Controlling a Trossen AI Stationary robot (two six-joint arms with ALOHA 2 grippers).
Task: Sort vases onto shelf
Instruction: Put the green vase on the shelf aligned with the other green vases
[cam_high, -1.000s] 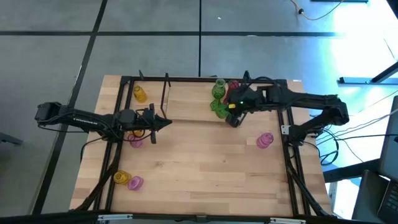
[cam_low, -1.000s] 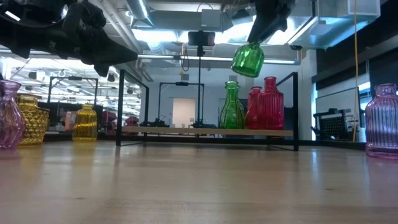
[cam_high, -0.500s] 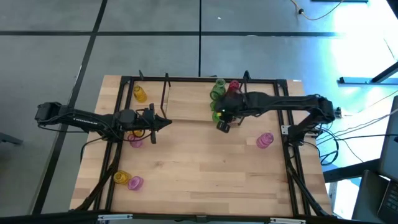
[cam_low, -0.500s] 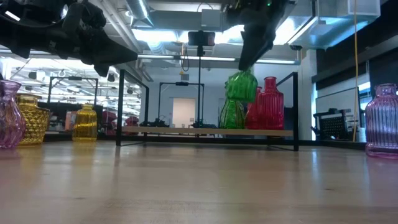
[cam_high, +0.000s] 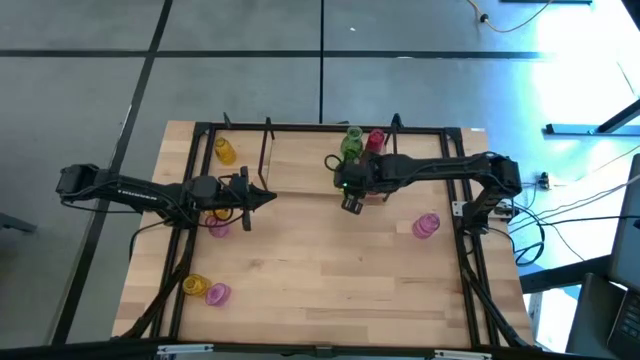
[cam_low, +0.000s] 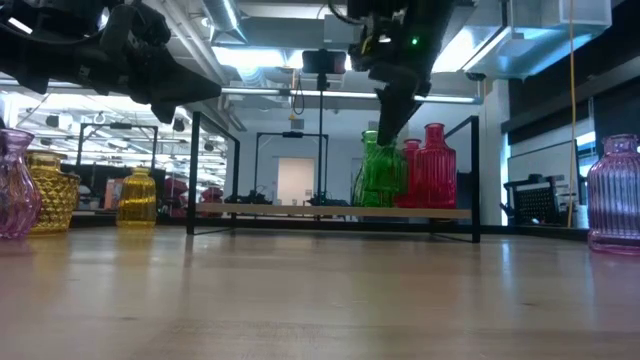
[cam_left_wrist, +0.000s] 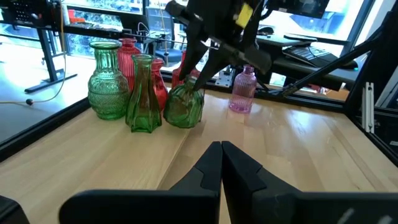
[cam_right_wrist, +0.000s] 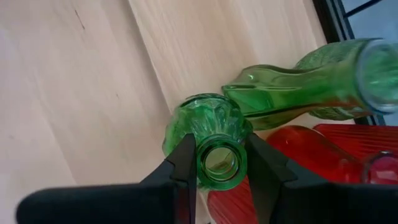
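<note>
Left gripper (cam_high: 268, 196): fingers pressed together, holding nothing, hovering above the table's left part, pointing toward the shelf.

Low light-wood shelf with thin black end frames (cam_high: 300, 160): along the table's far edge. Its right end holds a cluster of vases; from above, the right arm covers much of that cluster, so a full count cannot be made there.

Vases off the shelf, left side: yellow glass vase (cam_high: 224, 151) at the far left corner; pink glass vase (cam_high: 217, 225) mostly hidden under the left arm; a yellow vase (cam_high: 194, 286) and pink vase (cam_high: 217, 294) lying just beside each other at the near left edge.

Shelf contents, seen from the left wrist: round-bodied green ribbed vase (cam_left_wrist: 107, 88), tall slim green vase (cam_left_wrist: 143, 93), red glass vases (cam_left_wrist: 128, 51) behind them, largely screened by the green ones.

Right gripper (cam_right_wrist: 219, 157): fingers clamped on the neck of a small bulbous green glass vase (cam_left_wrist: 184, 107), upright, at the shelf's front edge just beside the tall green vase. Whether its base touches the board cannot be told.

Right side: ribbed pink vase (cam_high: 426, 225) standing alone on the table, well apart from the shelf.
</note>
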